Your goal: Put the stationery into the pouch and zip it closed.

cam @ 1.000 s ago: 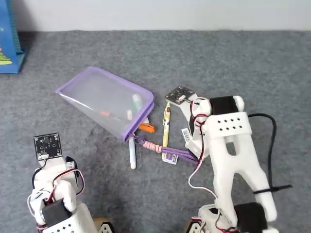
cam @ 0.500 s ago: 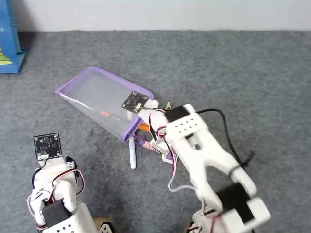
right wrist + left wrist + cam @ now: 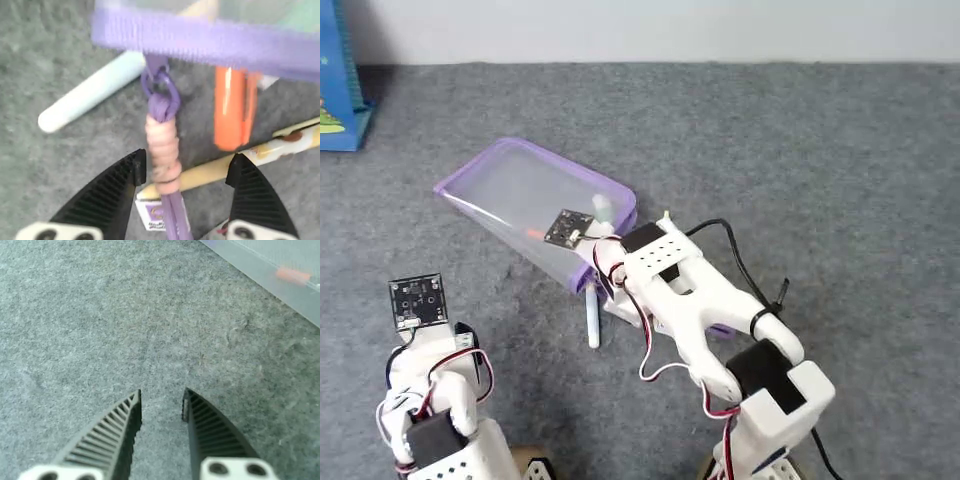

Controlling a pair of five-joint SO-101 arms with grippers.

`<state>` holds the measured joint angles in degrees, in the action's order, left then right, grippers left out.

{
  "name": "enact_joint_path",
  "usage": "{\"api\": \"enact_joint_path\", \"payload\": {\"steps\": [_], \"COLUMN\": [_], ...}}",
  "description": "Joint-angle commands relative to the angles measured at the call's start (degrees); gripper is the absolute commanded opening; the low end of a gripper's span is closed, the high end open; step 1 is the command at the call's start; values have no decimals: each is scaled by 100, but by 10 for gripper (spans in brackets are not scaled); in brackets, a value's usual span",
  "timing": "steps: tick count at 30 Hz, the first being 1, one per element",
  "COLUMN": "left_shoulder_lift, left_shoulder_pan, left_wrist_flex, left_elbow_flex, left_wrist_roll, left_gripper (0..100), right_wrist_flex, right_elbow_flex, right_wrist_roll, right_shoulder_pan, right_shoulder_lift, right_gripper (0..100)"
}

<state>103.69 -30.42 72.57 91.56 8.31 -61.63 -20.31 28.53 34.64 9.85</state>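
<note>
Pouch (image 3: pixel 520 195) lies flat on the grey felt (image 3: pixel 820 150), around 10 o'clock from table centre, with its mouth facing roughly 4 o'clock. It's a clear soft film with a purple zip band (image 3: pixel 210 42). I judge it light and floppy, so it will likely slide or buckle if pushed rather than pinned.

Right gripper (image 3: pixel 187 162) hangs low at the mouth corner with its jaws apart, holding nothing. The pull cord (image 3: pixel 162 145) runs between them: a purple loop off the slider, then a pink wrapped section. The cord looks limp and thin. The pink wrap is the fattest and least slippery part, so that's where I'd pinch for zipping. A tag (image 3: pixel 152 215) sits at its far end.

Loose stationery by the mouth:
- Orange marker (image 3: pixel 235 107): short and rigid, one end under the zip band. I can't tell whether it's inside the mouth.
- Cream pen (image 3: pixel 255 152): long, slim and glossy, lying under the cord. Likely to roll, so grip mid-barrel across the axis.
- Pale blue stick (image 3: pixel 592 320): at 6 o'clock off the pouch corner, smooth and round. Handle it the same way.

All look light, and none looks fragile.

Left gripper (image 3: pixel 161 395) is down at 7 o'clock, jaws parted over bare felt and empty, with the pouch edge near. In my judgement that arm should hold the pouch down, because a pull on the cord would otherwise drag the whole thing.
</note>
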Motion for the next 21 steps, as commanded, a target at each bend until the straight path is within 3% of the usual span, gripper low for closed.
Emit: {"api": "enact_joint_path", "payload": {"steps": [1, 4, 10, 16, 21], "left_shoulder_lift": [79, 79, 79, 79, 79], "left_shoulder_pan": [-26, -26, -26, -26, 0], "left_wrist_flex": [-141, -141, -141, -141, -141], "left_elbow_flex": [-40, -40, -31, -31, -66], "left_wrist_roll": [-44, -44, -44, -44, -44], "left_gripper": [135, 135, 134, 134, 134], "right_wrist_flex": [136, 163, 31, 4, -198], "right_elbow_flex": [273, 334, 536, 554, 299], "right_wrist_roll": [-18, -18, -44, -53, -62], "right_shoulder_pan": [40, 40, 40, 92, 330], "right_shoulder_lift": [-31, 154, 602, 286, -532], "right_gripper": [254, 187, 178, 9, 9]}}
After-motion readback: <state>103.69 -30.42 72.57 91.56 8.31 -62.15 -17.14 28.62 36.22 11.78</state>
